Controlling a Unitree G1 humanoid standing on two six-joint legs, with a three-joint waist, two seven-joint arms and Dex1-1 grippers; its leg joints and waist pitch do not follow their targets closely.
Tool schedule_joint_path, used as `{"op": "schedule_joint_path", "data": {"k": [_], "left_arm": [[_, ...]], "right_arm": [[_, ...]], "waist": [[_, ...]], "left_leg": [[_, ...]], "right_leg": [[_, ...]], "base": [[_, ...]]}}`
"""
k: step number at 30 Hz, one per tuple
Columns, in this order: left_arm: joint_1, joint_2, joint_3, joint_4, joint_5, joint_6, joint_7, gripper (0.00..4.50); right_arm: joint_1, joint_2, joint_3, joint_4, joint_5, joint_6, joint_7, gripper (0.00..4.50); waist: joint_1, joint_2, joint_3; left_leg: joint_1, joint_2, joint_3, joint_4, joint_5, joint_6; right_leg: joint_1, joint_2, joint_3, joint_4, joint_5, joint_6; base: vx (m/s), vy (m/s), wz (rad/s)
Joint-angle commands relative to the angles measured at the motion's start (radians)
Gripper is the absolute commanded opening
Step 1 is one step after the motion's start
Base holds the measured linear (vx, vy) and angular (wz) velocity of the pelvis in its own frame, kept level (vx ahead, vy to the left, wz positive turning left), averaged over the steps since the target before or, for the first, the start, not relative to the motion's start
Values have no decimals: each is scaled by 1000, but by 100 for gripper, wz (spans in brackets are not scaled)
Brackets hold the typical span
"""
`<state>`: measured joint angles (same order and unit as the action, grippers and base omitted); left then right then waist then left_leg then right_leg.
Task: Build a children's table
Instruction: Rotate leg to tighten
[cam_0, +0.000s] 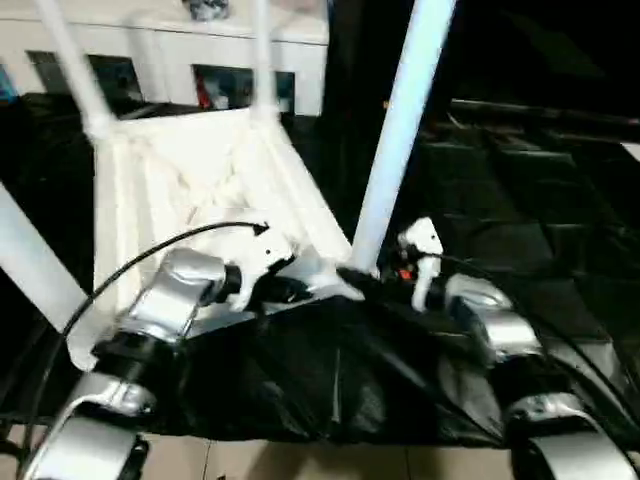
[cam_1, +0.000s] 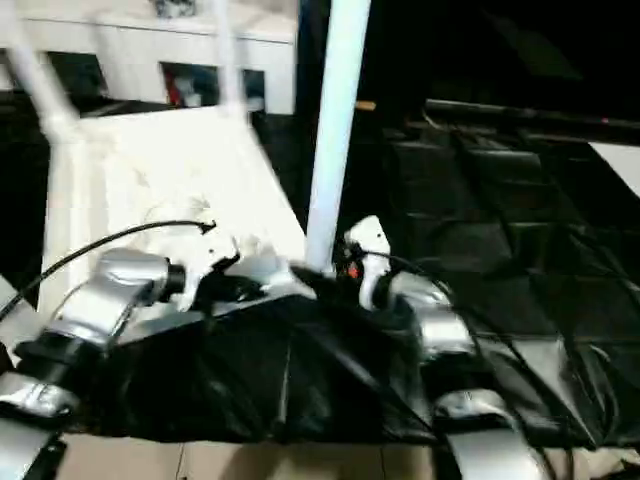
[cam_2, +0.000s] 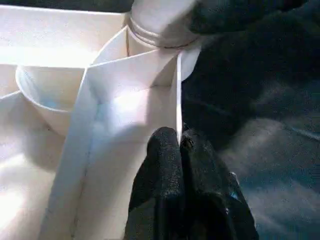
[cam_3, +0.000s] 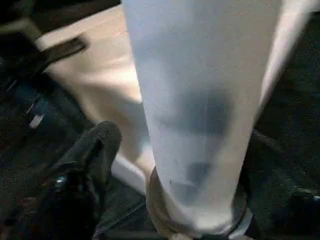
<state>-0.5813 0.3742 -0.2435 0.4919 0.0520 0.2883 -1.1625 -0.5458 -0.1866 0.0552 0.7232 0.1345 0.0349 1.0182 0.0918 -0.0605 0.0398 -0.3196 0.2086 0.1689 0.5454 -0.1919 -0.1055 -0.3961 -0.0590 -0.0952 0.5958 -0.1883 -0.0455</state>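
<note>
Left eye view: the children's table (cam_0: 200, 170) is seen upturned, four legs standing in its sockets; the nearest leg (cam_0: 400, 130) is flanked by the parted right hand (cam_3: 165, 165), while the left hand (cam_2: 181, 165) is pressed together against the table's rim. Turning upright is judged left.

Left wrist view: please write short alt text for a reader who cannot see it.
The left gripper, its two black fingers pressed together, rests against a thin white rib on the underside of the tabletop. Beyond it, a leg stands in a corner socket.

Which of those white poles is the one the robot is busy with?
Find the upturned white tabletop lying on the black sheet. Go to its corner nearest the robot, between both tools. The leg rising there is it: nearest and thickest-looking, beside the right tool.
</note>
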Motion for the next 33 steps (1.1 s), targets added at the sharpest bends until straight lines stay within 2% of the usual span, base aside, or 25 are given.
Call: {"op": "schedule_joint_path", "data": {"k": [1,4,7,11,15,18,19,22,23,24,27,29,31,32,33], "left_arm": [[6,-13,-34,-18,-17,-17,-34,0],[11,10,-37,-27,-25,-20,-65,0],[20,32,-40,-42,-33,-23,-92,0],[22,42,-40,-41,-35,-26,-98,0],[25,47,-38,-43,-35,-24,-107,0],[27,54,-39,-44,-39,-19,-116,0],[27,56,-41,-44,-41,-18,-119,0],[27,61,-43,-42,-41,-17,-122,0],[27,63,-44,-41,-39,-16,-121,0],[26,64,-45,-41,-38,-16,-121,0],[21,62,-41,-30,-32,-7,-98,0],[17,52,-36,-21,-26,2,-68,0],[14,40,-30,-16,-20,11,-35,0],[10,25,-25,-10,-16,22,-1,0],[10,25,-25,-10,-16,22,-1,0]], "right_arm": [[22,2,71,-10,-10,26,77,416],[24,-25,70,-22,-16,34,121,390],[23,-45,64,-26,-24,44,151,365],[28,-55,66,-46,-9,64,171,340],[38,-66,74,-70,8,83,189,303],[48,-74,83,-91,20,102,207,299],[51,-75,84,-94,22,108,214,272],[57,-74,85,-99,20,116,223,264],[59,-73,84,-96,18,117,223,241],[60,-72,84,-95,18,118,223,241],[65,-53,74,-82,13,127,183,227],[70,-32,66,-66,5,112,117,219],[69,-14,58,-45,-11,99,46,214],[69,7,47,-27,-20,94,-33,211],[69,7,47,-27,-20,94,-33,208]], "waist": [[6,15,-46],[14,15,-50],[23,16,-55],[27,15,-55],[29,15,-53],[33,15,-53],[33,15,-53],[35,15,-53],[36,15,-53],[36,14,-53],[36,15,-54],[34,14,-51],[30,14,-46],[25,11,-43],[19,12,-40]], "left_leg": [[-10,31,-1,-53,-164,68],[-10,33,0,-49,-131,65],[-14,34,2,-43,-83,72],[-17,33,3,-40,-80,73],[-18,33,2,-40,-99,66],[-17,32,2,-40,-109,61],[-18,32,2,-40,-111,60],[-18,32,2,-40,-113,55],[-18,31,1,-40,-114,53],[-18,31,1,-40,-112,52],[-18,31,1,-39,-106,51],[-17,31,0,-42,-122,44],[-15,29,-1,-45,-159,32],[-14,27,-3,-48,-189,22],[-14,24,-6,-50,-216,15]], "right_leg": [[54,-89,63,-74,-219,-178],[56,-88,63,-64,-156,-190],[58,-85,61,-49,-50,-214],[60,-86,60,-46,-36,-218],[60,-87,61,-52,-80,-202],[59,-87,60,-55,-112,-190],[59,-87,60,-54,-116,-188],[58,-88,60,-56,-132,-182],[58,-87,60,-56,-136,-180],[58,-87,60,-55,-135,-179],[58,-87,61,-54,-126,-179],[55,-89,61,-58,-151,-176],[52,-91,61,-67,-226,-160],[52,-92,60,-76,-306,-138],[51,-91,59,-84,-382,-113]], "base": [[0,0,0],[0,0,0],[0,0,0],[0,0,0],[0,0,0],[0,0,0],[0,0,0],[0,0,0],[0,0,0],[0,0,0],[0,0,0],[0,0,0],[0,0,0],[0,0,0],[0,0,0]]}}
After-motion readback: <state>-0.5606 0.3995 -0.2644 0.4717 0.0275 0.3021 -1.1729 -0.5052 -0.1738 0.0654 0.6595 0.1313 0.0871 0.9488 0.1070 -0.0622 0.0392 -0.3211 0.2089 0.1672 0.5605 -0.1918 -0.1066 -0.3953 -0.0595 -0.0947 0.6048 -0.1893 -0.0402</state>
